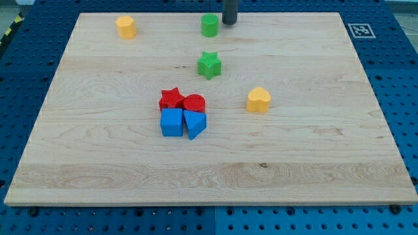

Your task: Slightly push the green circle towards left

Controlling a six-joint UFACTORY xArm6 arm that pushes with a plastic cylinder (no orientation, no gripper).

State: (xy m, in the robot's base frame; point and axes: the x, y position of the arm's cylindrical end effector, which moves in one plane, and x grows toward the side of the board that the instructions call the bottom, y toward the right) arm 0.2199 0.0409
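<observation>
- Blue cube [172, 123] and blue triangle [195, 123] sit lower centre, touching the red star [170, 98] and red cylinder [194, 103].
- The yellow heart [258, 100] sits to the right, the green star [209, 65] above.
- Top centre, the green circle [209, 25]; my tip [229, 23] stands just beside its right. No claw here: a bare rod holding nothing.
- Upper left, the yellow hexagon [126, 27].

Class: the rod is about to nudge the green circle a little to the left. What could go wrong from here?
1. My tip sits at the green circle's upper right, not squarely beside it, so the push may send it diagonally.
2. The circle stands near the board's top edge; a skewed push could slide it off.
</observation>
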